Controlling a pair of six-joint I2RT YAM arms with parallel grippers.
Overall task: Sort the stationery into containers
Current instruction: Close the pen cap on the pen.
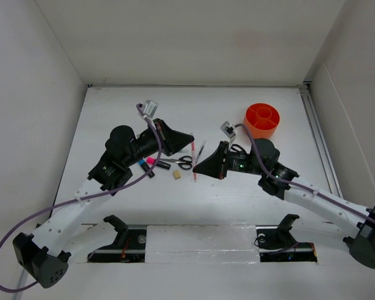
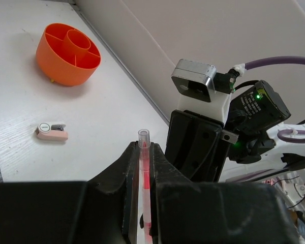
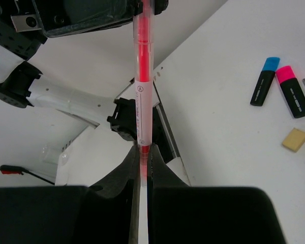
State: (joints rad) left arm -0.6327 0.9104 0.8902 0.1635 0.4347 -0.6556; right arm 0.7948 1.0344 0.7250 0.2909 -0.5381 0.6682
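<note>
The pink pen [image 1: 193,160] is held at both ends above the table. My left gripper [image 1: 190,139] is shut on one end, and the pen [image 2: 144,168] runs up between its jaws [image 2: 142,148]. My right gripper [image 1: 197,168] is shut on the other end; the pen [image 3: 143,76] stands straight up from its jaws [image 3: 143,150]. The round orange container [image 1: 262,120] with a central tube and divided compartments sits at the back right, also seen from the left wrist [image 2: 68,53]. A pinkish mini stapler lies on the table short of the container.
On the table below the left arm lie black-handled scissors [image 1: 182,162], a dark pen [image 1: 200,150], a beige eraser [image 1: 176,175] and two black markers, one pink-capped [image 3: 293,91], one blue-capped [image 3: 265,81]. White walls close in the back and both sides.
</note>
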